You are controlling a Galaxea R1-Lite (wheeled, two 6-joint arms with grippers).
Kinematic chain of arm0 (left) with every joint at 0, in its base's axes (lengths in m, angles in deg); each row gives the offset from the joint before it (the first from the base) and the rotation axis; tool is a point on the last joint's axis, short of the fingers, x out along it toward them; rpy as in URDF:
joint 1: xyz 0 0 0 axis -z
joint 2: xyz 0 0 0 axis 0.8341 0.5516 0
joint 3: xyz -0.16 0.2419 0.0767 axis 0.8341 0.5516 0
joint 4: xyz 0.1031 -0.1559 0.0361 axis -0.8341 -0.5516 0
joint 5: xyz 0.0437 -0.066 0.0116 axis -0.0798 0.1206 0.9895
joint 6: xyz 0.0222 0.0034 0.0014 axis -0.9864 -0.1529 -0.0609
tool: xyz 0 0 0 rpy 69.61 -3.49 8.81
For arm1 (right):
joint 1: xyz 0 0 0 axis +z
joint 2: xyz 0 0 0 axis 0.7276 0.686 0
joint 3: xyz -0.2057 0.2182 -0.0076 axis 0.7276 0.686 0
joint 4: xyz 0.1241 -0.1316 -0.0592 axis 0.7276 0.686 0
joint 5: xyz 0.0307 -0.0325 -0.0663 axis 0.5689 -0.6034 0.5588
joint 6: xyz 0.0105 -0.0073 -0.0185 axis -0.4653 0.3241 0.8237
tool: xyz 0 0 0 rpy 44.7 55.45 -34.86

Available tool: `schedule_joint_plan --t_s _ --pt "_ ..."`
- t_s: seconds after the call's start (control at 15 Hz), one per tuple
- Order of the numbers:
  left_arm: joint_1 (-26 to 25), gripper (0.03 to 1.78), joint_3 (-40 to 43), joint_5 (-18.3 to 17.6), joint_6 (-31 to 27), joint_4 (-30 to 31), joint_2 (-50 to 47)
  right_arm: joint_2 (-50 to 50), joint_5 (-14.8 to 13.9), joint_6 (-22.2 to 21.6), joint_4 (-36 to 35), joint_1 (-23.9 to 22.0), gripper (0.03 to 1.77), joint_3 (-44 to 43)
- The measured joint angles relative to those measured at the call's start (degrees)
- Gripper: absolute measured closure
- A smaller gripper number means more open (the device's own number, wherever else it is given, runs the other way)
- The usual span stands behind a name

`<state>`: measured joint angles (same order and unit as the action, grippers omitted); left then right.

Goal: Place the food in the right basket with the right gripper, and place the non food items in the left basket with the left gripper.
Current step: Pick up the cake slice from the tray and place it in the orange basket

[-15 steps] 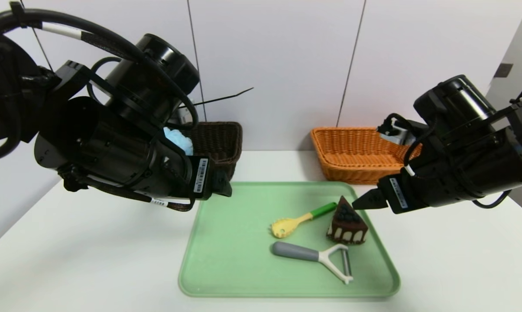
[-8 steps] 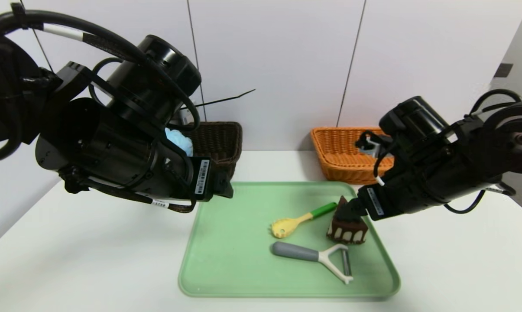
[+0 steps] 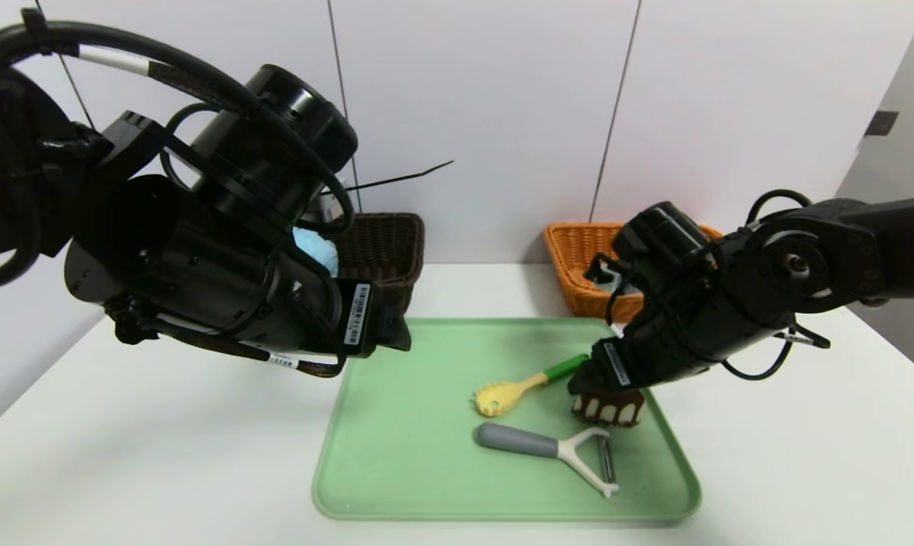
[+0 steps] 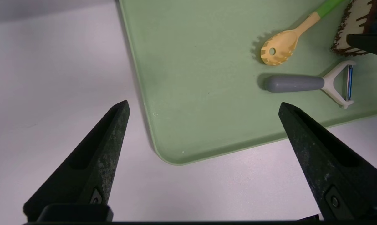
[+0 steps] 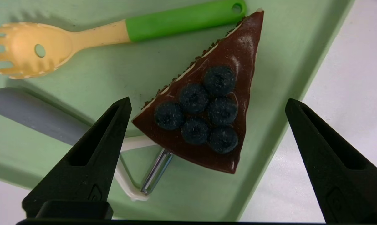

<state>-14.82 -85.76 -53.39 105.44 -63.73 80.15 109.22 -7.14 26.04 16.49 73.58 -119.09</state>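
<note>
Right gripper (image 5: pixel 207 103): jaws apart, straddling chocolate cake slice (image 5: pixel 207 106) on green tray (image 3: pixel 396 485).
Left gripper (image 4: pixel 204 107): jaws apart, raised over tray's left edge.

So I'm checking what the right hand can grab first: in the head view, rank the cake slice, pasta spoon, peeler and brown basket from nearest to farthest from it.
1. Cake slice: directly under the open right hand, on the tray's right side.
2. Pasta spoon: beside the cake, toward the tray's middle; its green handle end is close.
3. Peeler: on the tray's near side; nearly as close as the spoon.
4. Brown basket: far back left, behind the left arm.
</note>
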Motion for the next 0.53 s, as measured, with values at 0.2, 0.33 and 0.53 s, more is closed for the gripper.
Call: schedule_joint_plan --t_s 0.2,0.33,0.53 --pt "0.13 0.12 -0.07 -0.04 0.00 0.06 0.06 1.11 0.02 0.00 0.00 0.30 0.10 -0.28" --pt "0.18 0.12 -0.09 -0.04 0.00 0.13 0.09 1.41 0.05 0.11 0.04 0.33 0.40 -0.28" --pt "0.18 0.12 -0.16 -0.01 0.00 0.15 0.15 1.63 0.09 0.11 0.11 0.50 0.81 -0.16"
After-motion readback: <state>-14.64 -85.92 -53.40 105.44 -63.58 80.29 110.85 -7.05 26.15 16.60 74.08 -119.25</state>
